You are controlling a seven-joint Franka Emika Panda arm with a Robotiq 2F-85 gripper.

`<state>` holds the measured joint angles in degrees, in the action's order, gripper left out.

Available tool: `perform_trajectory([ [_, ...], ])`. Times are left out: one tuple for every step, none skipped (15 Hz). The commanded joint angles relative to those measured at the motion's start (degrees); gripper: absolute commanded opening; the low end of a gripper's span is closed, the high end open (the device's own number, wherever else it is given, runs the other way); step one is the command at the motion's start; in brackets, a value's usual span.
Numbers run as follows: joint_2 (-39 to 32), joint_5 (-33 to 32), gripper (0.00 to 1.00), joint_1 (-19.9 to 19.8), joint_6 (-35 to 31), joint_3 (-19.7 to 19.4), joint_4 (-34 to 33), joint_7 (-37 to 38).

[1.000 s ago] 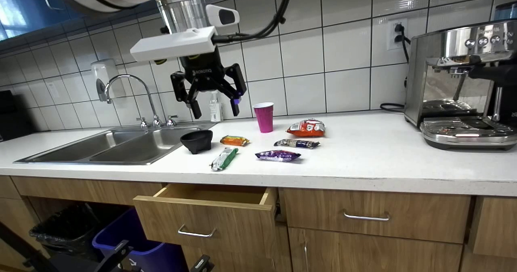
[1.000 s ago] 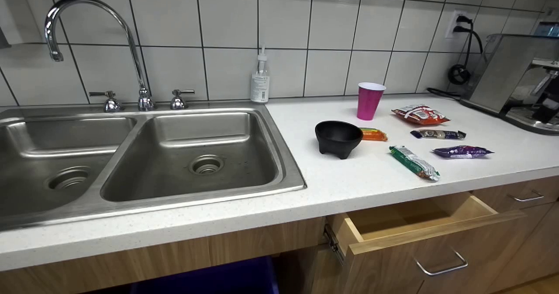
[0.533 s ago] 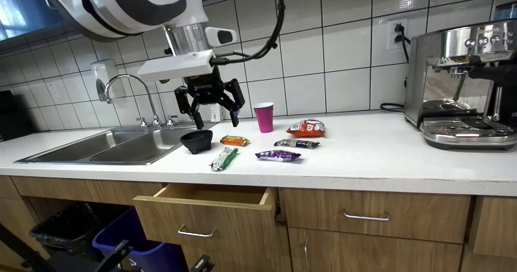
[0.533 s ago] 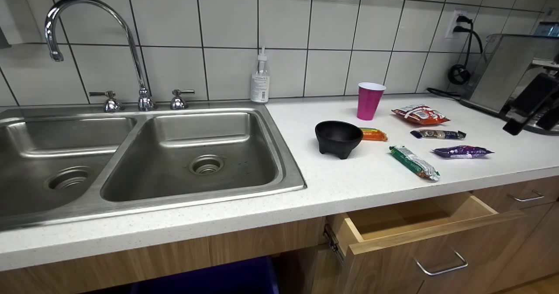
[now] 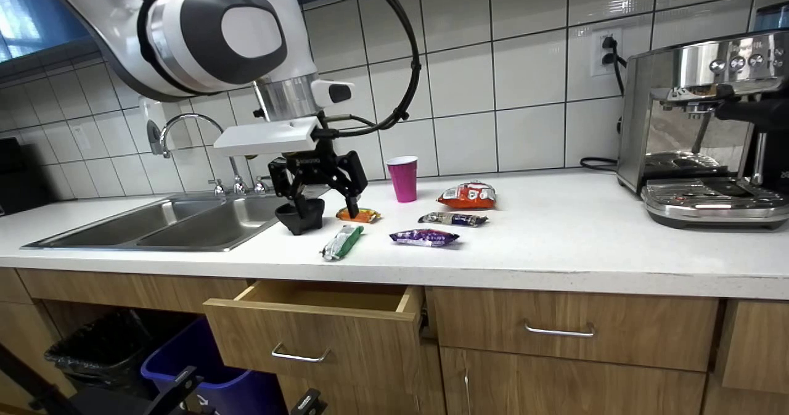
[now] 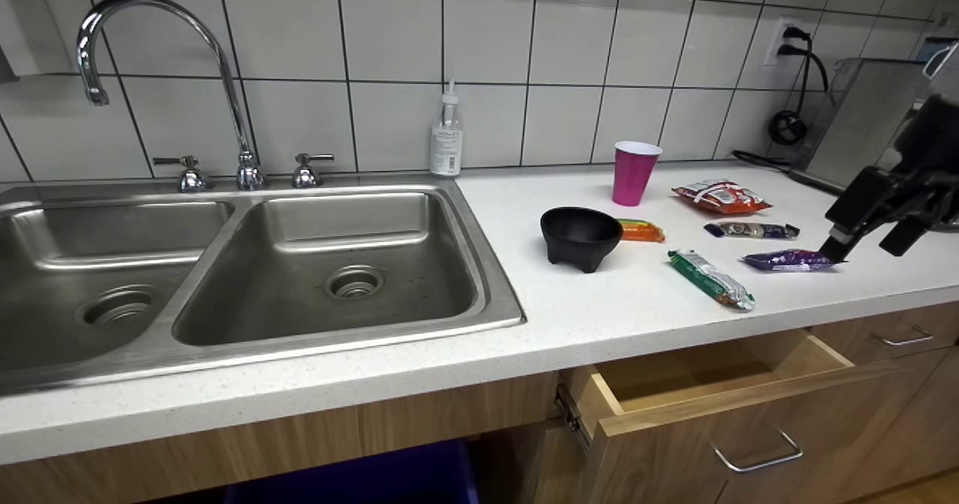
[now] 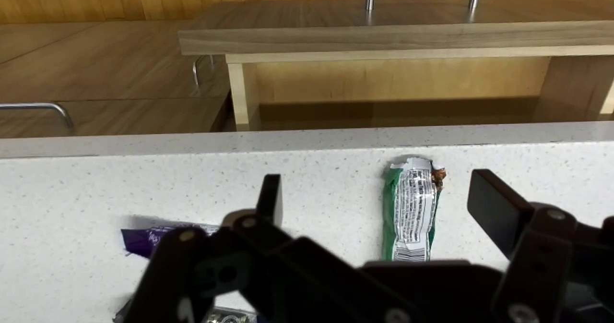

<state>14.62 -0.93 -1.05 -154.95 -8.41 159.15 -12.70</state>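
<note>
Where the tiled wall (image 6: pixel 397 32) stands behind the 2-basin steel sink (image 6: pixel 201 272), a chrome gooseneck faucet (image 6: pixel 226 77) rises at the left. Below, a black-lined bin (image 5: pixel 95 347) sits beside a blue bin (image 5: pixel 246 389) with a white mark, partly hidden. At the sink's back corner stands a pump bottle (image 6: pixel 447 146); its label carries a barcode and small print too fine to read. Next comes a black footed bowl (image 6: pixel 578 240) on the white speckled tabletop (image 5: pixel 555 242), and under the front edge a wooden drawer (image 5: pixel 308 332) is pulled out.

The end effector (image 5: pixel 327 209) hangs over the tabletop, pointing down, its 2 black fingers (image 7: pixel 271 198) spread wide apart. In the wrist view, a green-wrapped snack bar (image 7: pixel 412 208) appears between them, lying on the tabletop near the front edge, closer to the finger at the right. Its silvery-white panel bears a barcode and dense print too small to make out; a brown patch shows at its end.

Behind it, near the bowl, is an orange-and-yellow wrapper (image 6: pixel 643 231), then a pink cup (image 6: pixel 634 176) standing upright. Farther right lie a purple wrapper (image 6: pixel 787 260) with pale, unreadable lettering, a navy-and-silver bar (image 6: pixel 751 231) and a red snack bag (image 6: pixel 723 198) with white graphics. At the far right, 2 black plugs (image 6: pixel 794 34) fill a wall outlet (image 5: pixel 597 65) left of a steel espresso machine (image 5: pixel 684 137); any lettering on its panel is too small to read.
</note>
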Motion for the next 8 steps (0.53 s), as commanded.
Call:
perform_trajectory([
  [-4.1, 0.8, 1.00, 0.1, -3.9, 1.7, 0.0, 2.0],
  [-5.1, 0.7, 1.00, 0.1, -4.8, 1.9, 0.0, 2.2],
  [-6.0, 0.7, 1.00, 0.1, -5.6, 2.0, 0.0, 2.4],
  [-6.9, 0.7, 1.00, 0.1, -6.3, 2.2, 0.0, 2.4],
  [-8.0, 0.5, 1.00, 0.0, -7.1, 2.4, 0.0, 2.5],
  [-9.0, 0.5, 1.00, 0.0, -7.9, 2.5, 0.0, 2.4],
  [-10.1, 0.5, 1.00, 0.0, -8.8, 2.7, 0.0, 2.4],
  [-11.2, 0.6, 1.00, 0.0, -9.7, 2.9, 0.0, 2.3],
])
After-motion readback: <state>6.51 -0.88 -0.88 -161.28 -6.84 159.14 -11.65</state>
